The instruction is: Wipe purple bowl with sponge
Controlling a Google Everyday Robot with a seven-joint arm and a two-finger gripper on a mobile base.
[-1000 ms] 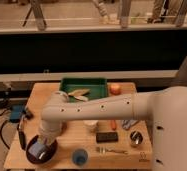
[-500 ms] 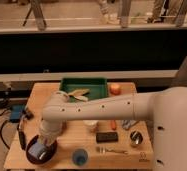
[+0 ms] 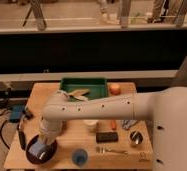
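The purple bowl [image 3: 41,151], dark and glossy, sits at the front left corner of the wooden table [image 3: 62,140]. The light-blue sponge [image 3: 35,147] is inside it, against the bowl's left side. My gripper [image 3: 40,142] reaches down over the bowl from the right, at the end of the white arm [image 3: 87,111] that crosses the table, and it is shut above the sponge. The wrist hides the bowl's far rim.
A round blue cup [image 3: 79,156] stands just right of the bowl. Further right lie a black block [image 3: 107,136], a fork [image 3: 112,149] and a metal cup [image 3: 134,137]. A green tray [image 3: 84,86] and an orange object [image 3: 115,89] are at the back.
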